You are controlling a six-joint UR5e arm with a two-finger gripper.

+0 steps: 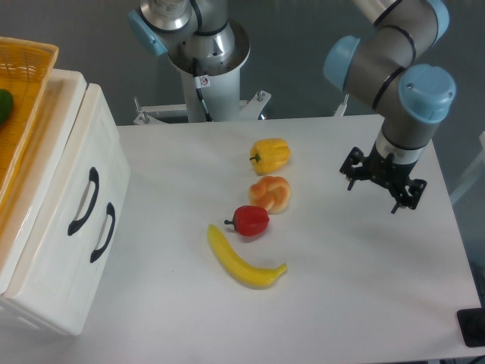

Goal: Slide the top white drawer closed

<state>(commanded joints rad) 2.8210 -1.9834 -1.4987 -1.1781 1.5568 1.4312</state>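
- At nine o'clock on the bench (364,303) stands the white cabinet, with the top white drawer (79,182) and its black handle (84,201) at the upper front.
- Above it, at ten o'clock, sits a yellow woven basket (26,83).
- At two o'clock the gripper (382,185) hovers over bare bench, jaws spread wide and holding nothing.
- Near centre lie a yellow pepper (271,155), an orange bun (271,192), a red pepper (251,220) and a banana (242,259).
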